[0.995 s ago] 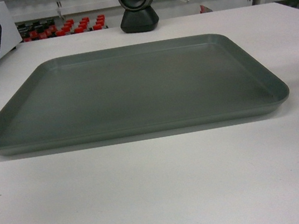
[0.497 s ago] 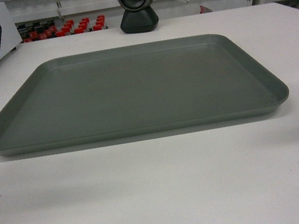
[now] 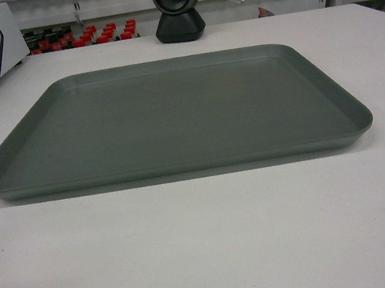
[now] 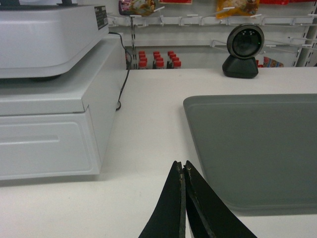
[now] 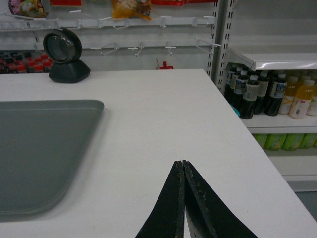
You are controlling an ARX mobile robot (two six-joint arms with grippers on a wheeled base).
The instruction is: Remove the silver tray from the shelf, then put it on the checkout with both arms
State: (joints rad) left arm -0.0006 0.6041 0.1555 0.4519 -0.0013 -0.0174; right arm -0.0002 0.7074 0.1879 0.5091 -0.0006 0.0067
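Tray [image 3: 166, 115] is lying flat on the white table [image 3: 207, 243], with bare tabletop showing on all four sides of it in the head view. Nothing is sitting inside it; the grey bottom is showing plain from rim to rim.

Left gripper [image 4: 184, 166] is hovering over the table just beside the tray's near left corner, apart from the rim. Its two black jaws are pressing together at the tips, clenched on nothing.

Right gripper [image 5: 183, 163] is hanging over the table to the right of the tray, well apart from its rounded right corner. Its jaws are likewise meeting at the tips, with nothing between them.

Neither arm is showing in the head view.

Scanner [image 3: 176, 7], a round black head on a black stand, is standing at the far edge of the table behind the tray. A white register box [image 4: 49, 89] is sitting on the table to the left, with a black cable [image 4: 124, 79] running down beside it. Shelf with dark and yellow drink bottles [image 5: 267, 94] is standing off the table's right side. Red-capped bottles [image 3: 82, 36] are lining up in the background behind the table.
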